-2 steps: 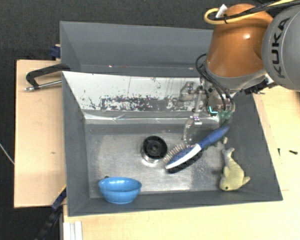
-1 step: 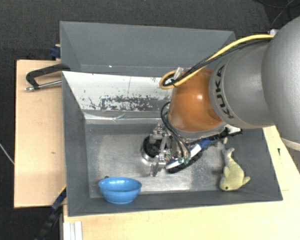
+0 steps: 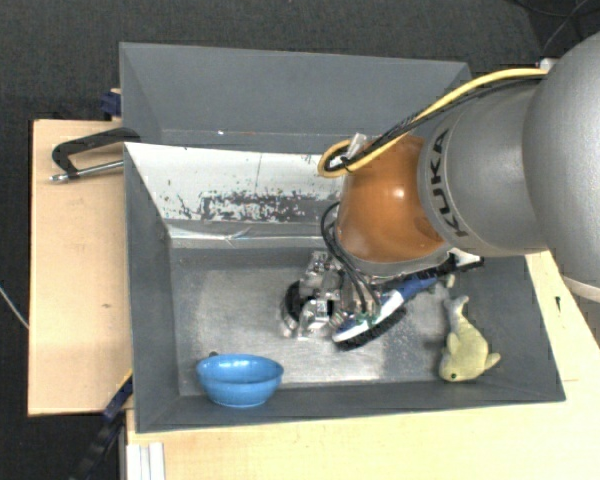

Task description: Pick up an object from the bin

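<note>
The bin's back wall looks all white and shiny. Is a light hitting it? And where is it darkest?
Camera view: yes, light glares off the back wall, washing a wide band pale; the orange cover carries a soft sheen; the darkest shade lies under the arm, around the gripper; the blue bowl sits evenly lit.

"KUKA", black letters, running sideways on grey arm housing [image 3: 500, 168], beside orange wrist cover [image 3: 385, 208].
</note>
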`<action>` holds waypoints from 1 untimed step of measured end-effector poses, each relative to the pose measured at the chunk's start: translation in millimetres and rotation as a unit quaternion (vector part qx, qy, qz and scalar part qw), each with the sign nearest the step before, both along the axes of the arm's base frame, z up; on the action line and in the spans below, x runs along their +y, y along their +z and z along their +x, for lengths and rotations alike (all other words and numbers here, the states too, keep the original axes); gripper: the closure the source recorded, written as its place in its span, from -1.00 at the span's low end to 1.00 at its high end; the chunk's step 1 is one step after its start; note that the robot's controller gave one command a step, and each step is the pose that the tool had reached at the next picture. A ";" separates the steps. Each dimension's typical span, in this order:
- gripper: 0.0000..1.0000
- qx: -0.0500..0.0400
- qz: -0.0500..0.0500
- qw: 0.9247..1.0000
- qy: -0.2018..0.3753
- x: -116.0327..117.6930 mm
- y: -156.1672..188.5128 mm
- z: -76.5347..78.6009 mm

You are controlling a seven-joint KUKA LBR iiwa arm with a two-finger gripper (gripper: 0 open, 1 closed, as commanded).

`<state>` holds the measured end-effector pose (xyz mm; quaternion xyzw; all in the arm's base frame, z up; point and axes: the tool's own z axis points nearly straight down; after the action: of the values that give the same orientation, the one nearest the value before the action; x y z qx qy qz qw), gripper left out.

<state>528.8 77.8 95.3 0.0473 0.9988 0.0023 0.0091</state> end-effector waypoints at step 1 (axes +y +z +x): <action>1.00 0.002 -0.002 0.996 0.093 2.3 148.2 8.3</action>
<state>537.1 80.1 243.5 -0.0462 0.9989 0.0010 0.0070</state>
